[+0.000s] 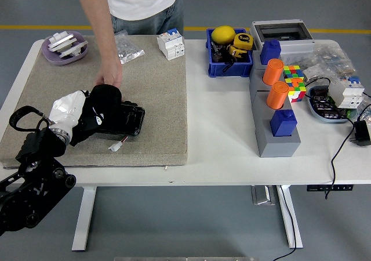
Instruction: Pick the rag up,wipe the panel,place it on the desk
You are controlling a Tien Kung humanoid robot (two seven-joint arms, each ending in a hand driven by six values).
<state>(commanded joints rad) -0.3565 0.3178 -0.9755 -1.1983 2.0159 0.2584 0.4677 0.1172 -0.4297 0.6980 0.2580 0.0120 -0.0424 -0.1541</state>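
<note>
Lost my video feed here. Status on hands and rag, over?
Left hand on black rag, over black panel on mat. Right hand not in view. Person's hand holding panel's far edge.

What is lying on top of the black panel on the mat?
The left hand presses a black rag onto the black panel; a person's hand holds its far edge. The panel's covered part is hidden.

Tape measure [243, 41] print, perhaps "5m"; otherwise unreadable.

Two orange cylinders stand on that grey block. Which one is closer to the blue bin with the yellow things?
The farther orange cylinder, at the back. It stands nearer the blue bin than the front cylinder beside the colourful cube.
</note>
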